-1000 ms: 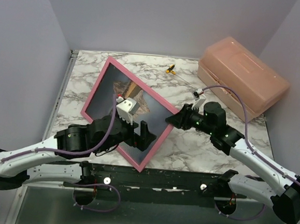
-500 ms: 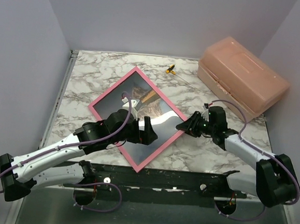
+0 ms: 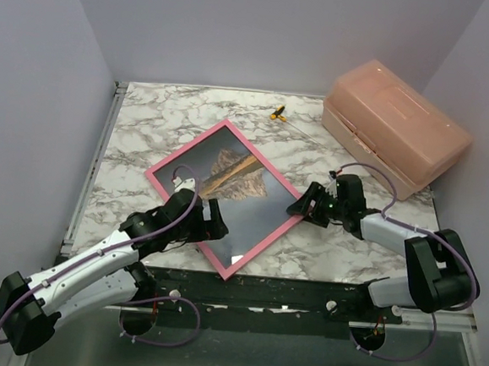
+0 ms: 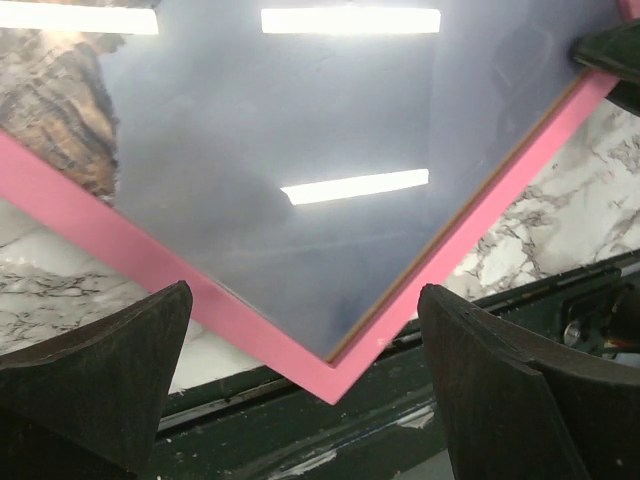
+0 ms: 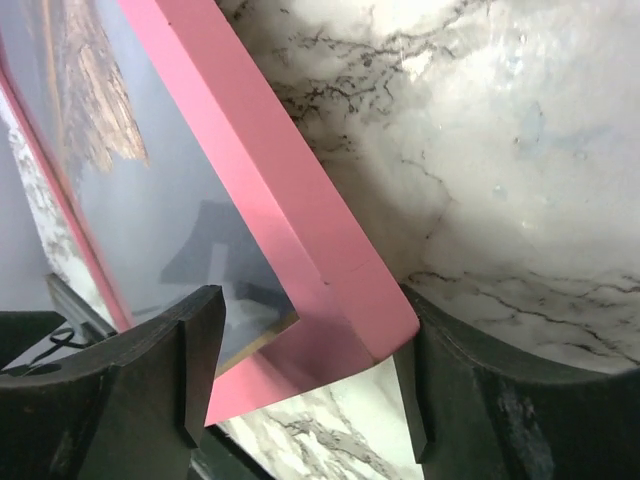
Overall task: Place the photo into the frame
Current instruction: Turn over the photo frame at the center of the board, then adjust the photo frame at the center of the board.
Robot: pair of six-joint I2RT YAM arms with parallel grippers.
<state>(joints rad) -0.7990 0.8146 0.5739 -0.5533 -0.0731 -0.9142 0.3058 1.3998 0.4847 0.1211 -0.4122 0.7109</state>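
Frame: the frame [image 3: 187, 149] lies flat on the table [image 3: 140, 115], pink side up. It sits between the two grippers.
Photo: the photo [image 3: 232, 175] shows through the front of the frame. It is just ahead of the left gripper and well to the side of the right one.
Left gripper: the left gripper [image 3: 212, 223] has its fingers wide apart and holds nothing. The frame's near corner lies right below the gap.
Right gripper: the right gripper [image 3: 298, 207] has a finger on each side of the frame's far-side corner. The corner touches one finger. The gripper is not squeezing.
Risk one: the near corner pokes out past the table edge, over the dark rail [image 4: 300, 440]. A bump from the left gripper could push the frame off.
Risk two: if the right gripper pulls back with the corner stuck in it, the frame could drag or tip, and the photo might slip.
Changed: one second ago the frame stood up steeply. Half a second ago it leaned lower. Now it is flat, and the left gripper has moved from the middle of the glass to the near corner.
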